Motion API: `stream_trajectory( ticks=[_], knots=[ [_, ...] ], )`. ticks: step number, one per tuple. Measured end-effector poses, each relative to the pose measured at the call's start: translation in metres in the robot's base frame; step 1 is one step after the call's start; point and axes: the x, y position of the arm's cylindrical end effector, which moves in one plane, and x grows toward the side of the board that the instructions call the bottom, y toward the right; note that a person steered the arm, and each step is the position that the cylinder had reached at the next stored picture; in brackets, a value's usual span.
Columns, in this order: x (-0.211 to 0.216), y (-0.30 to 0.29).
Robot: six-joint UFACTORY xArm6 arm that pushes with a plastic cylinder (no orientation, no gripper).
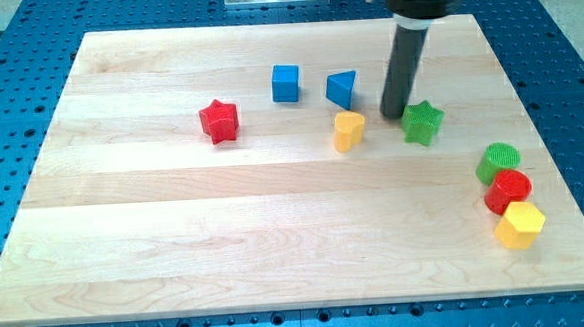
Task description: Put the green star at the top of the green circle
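The green star sits in the upper right part of the frame, and our end effector, a plain dark rod with nothing to clench or release, holds nothing. We see my tip resting on the surface just beside the star's upper left edge; we cannot tell whether the two touch. To the left of the tip, near it, stands the blue triangle, and just below that, the yellow block, whose shape looks like a heart. Further left along the upper part of the frame we find the blue cube, and beyond it, well apart, the red star. Toward the right edge, lower than the green star and clearly apart from it, lies the green circle. It heads a tight diagonal row: the red circle touches it from below, and the yellow hexagon sits just below that, toward the lower right of the frame.
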Motion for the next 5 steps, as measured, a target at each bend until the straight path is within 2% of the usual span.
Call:
stream_trajectory(
  ticks=[1,2,3,4,5],
  knots=[
    [0.01,-0.002],
    [0.026,0.043],
    [0.03,0.058],
    [0.038,0.024],
    [0.061,0.019]
  ],
)
